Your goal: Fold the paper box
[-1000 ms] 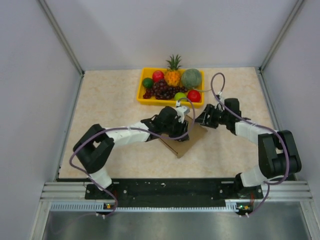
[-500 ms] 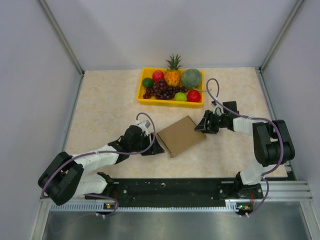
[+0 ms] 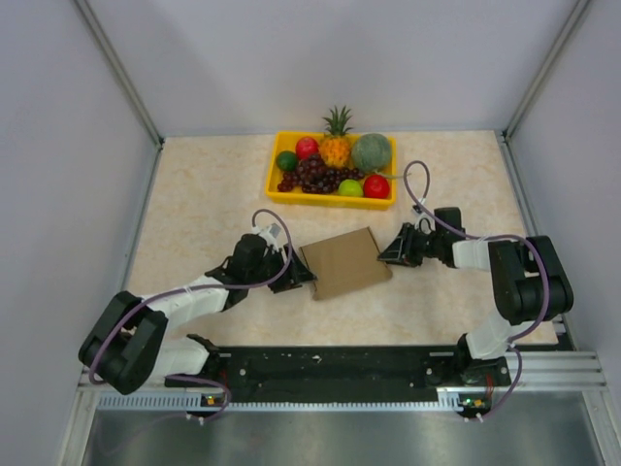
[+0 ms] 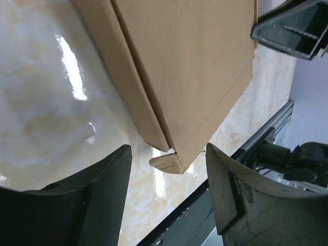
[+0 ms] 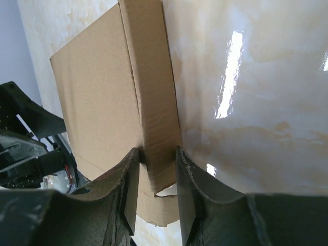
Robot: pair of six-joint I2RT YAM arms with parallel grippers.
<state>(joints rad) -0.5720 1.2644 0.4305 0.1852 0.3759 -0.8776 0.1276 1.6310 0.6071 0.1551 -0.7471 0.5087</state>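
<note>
The paper box (image 3: 344,262) is a closed brown carton lying flat on the table between both arms. My left gripper (image 3: 297,276) sits low at its left end. In the left wrist view the gripper (image 4: 169,171) stands open, and the corner of the paper box (image 4: 189,61) with a small tab pokes between the fingers without touching them. My right gripper (image 3: 390,254) is at the right end. In the right wrist view the gripper (image 5: 156,171) is shut on the narrow side wall of the paper box (image 5: 97,97), one finger on each face.
A yellow tray (image 3: 330,201) of plastic fruit stands just behind the box at the back of the table. The black rail (image 3: 330,364) with both arm bases runs along the near edge. Grey walls close in the left, right and back sides.
The left arm has pulled back off the box to its left end and opened wider. The box has settled flat and shifted a little left. The right jaws have closed on its right side wall.
</note>
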